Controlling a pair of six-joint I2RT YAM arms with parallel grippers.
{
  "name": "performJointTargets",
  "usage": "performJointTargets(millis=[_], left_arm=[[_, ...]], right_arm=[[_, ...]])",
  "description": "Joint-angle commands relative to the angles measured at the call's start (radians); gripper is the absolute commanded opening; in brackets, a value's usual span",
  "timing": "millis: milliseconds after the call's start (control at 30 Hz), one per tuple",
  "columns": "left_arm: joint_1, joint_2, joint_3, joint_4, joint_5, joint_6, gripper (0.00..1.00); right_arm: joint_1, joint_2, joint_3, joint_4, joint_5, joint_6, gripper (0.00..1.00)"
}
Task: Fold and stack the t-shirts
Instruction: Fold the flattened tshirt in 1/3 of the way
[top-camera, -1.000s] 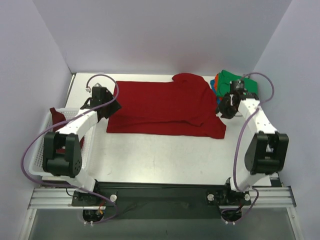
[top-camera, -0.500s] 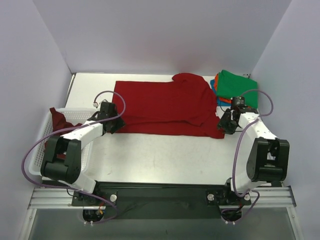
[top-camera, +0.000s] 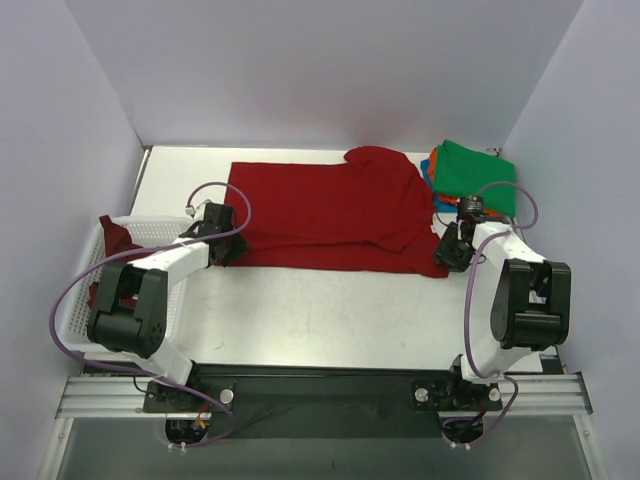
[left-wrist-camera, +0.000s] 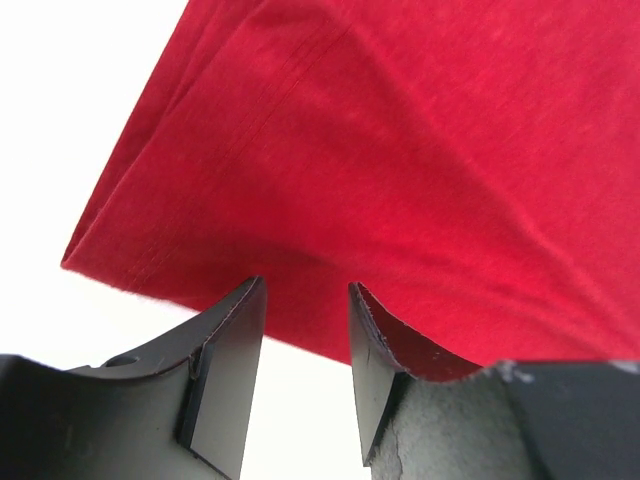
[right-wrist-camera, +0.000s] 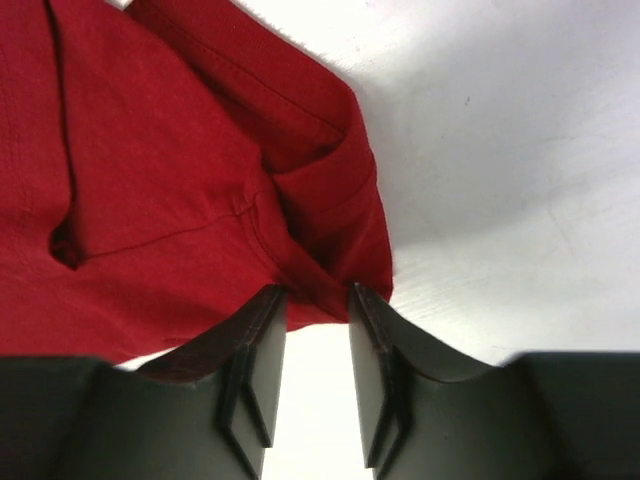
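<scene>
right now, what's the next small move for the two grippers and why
Probably close both. The left gripper and right gripper sit open at the near edge of the red t-shirt, with cloth at their tips and nothing pinched yet.

Soft, even overhead light in the top view; shadows faint. Left wrist view: the desk (left-wrist-camera: 70, 100) glares blank white, the near fingers (left-wrist-camera: 225, 380) dark and blurred. Right wrist view: grey shade lies across the desk.

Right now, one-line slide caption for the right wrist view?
Right gripper, open, fingertips at a corner of the bright red t-shirt spread on the white table.
</scene>
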Motion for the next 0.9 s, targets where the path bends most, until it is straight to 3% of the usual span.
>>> performJointTargets(millis=[0,67,200,300,667,733,800,833,867], left_arm=[[0.001,0.027,0.072,0.016,-0.037,-0.015,0.48],[0.003,0.047,0.092,0.009,-0.042,-0.026,0.48],[0.003,0.093,0.104,-0.011,-0.053,-0.036,0.45],[0.003,0.108,0.101,-0.033,-0.076,-0.040,0.45],[0.003,0.137,0.109,-0.068,-0.094,-0.010,0.45],[0.003,0.128,0.100,-0.057,-0.074,-0.004,0.46],[0.003,0.111,0.103,-0.042,-0.057,0.011,0.49],[0.003,0.103,0.101,-0.034,-0.035,0.025,0.50],[0.001,0.093,0.098,-0.005,-0.021,0.031,0.52]], right_arm=[[-0.002,0.011,0.025,-0.005,0.016,-0.010,0.30],[-0.004,0.005,0.028,-0.009,0.012,-0.010,0.26],[-0.013,-0.020,0.031,-0.022,0.003,-0.011,0.06],[-0.022,-0.029,0.044,-0.039,0.008,-0.014,0.00],[-0.017,-0.050,0.120,-0.150,0.158,-0.034,0.00],[-0.019,-0.037,0.120,-0.151,0.164,-0.034,0.01],[-0.020,-0.024,0.114,-0.153,0.166,-0.030,0.12],[-0.021,-0.026,0.111,-0.153,0.158,-0.025,0.18],[-0.019,-0.033,0.107,-0.151,0.158,-0.010,0.34]])
